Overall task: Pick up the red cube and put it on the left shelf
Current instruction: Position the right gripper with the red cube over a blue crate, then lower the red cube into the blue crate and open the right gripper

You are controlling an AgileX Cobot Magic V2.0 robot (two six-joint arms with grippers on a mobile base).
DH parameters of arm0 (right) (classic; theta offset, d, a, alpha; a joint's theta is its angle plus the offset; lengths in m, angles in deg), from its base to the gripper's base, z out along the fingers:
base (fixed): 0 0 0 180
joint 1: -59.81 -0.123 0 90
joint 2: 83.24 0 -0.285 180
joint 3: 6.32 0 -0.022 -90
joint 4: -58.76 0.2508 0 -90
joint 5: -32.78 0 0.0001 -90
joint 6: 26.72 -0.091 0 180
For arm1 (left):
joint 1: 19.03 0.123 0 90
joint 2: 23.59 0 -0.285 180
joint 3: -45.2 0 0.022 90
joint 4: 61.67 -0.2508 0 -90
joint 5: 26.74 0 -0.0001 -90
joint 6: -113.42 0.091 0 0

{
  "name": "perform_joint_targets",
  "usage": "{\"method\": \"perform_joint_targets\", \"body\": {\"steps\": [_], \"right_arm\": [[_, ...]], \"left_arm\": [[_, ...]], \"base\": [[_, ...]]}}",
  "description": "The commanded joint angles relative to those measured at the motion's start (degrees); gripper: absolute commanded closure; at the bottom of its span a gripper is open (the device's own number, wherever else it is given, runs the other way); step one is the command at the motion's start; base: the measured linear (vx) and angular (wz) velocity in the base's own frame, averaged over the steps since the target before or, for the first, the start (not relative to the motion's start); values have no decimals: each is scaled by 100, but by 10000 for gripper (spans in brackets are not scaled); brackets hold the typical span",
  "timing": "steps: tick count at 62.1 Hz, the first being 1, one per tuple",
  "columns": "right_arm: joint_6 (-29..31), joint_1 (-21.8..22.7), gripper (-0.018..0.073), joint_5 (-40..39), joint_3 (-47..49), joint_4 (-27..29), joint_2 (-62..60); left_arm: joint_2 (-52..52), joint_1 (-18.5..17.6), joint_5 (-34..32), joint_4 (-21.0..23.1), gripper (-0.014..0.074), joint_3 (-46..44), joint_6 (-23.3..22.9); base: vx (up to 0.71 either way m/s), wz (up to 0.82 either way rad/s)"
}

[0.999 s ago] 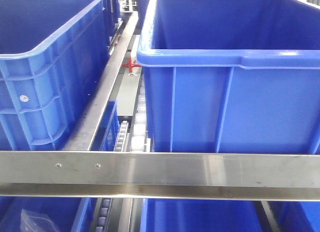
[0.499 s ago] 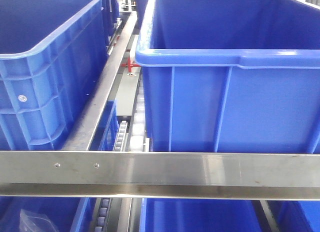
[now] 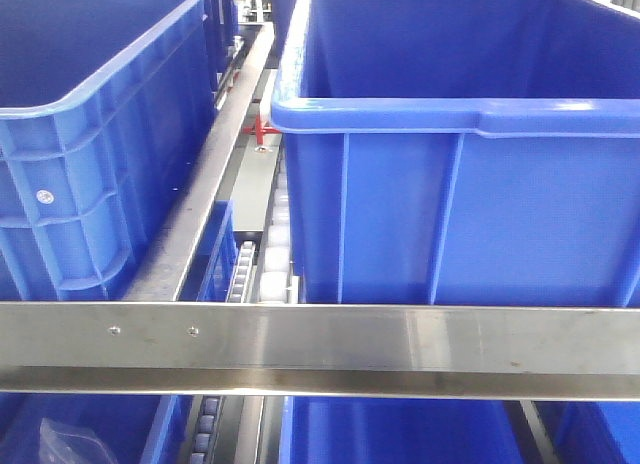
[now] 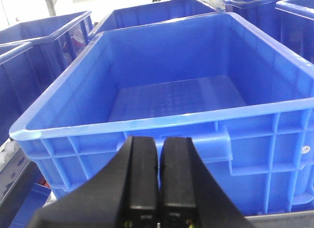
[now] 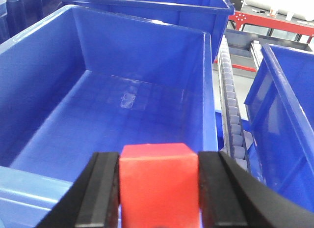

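Note:
In the right wrist view the red cube [image 5: 159, 186] is clamped between the black fingers of my right gripper [image 5: 159, 161], which is shut on it above the near rim of a large blue crate [image 5: 59, 95]. My left gripper [image 4: 158, 144] is shut with nothing between its fingers, facing the front wall of another blue crate [image 4: 265, 139]. The left shelf shows in the front view as a steel front rail [image 3: 400, 344] with rivets, white roller tracks [image 3: 272, 254] and blue crates. Neither gripper appears in the front view.
Two big blue crates [image 3: 90, 134] [image 3: 470, 194] stand on the upper tier, divided by a steel rail [image 3: 205, 194]. More crates sit on the tier below [image 3: 400, 434]. A roller track [image 5: 233, 120] and a red frame [image 5: 274, 21] lie to the right in the right wrist view.
The front view has shifted very slightly; nothing else visibly changed.

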Motion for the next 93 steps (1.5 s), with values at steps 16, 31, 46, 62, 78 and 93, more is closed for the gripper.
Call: {"method": "perform_joint_targets", "body": {"steps": [16,31,46,62,78,93], "right_arm": [[11,35,502,-484,171,36,22],[11,35,502,-504,171,36,22],[11,-40,502,-598,349,104,311],[11,-571,502,-642,1334,124,2009],[11,-972,502,-1165,2458,124,3870],[11,-1027,341,-893,3290,124,5033]], "left_arm": [[2,-38,-518,27,491,126,3],[2,-38,-518,27,491,126,3],[2,-38,-518,27,491,126,3],[2,-38,-518,27,491,126,3],[2,-38,-518,27,491,126,3],[2,-38,-518,27,491,126,3]], "base": [[0,0],[0,0],[0,0],[0,0],[0,0],[0,0]]}}
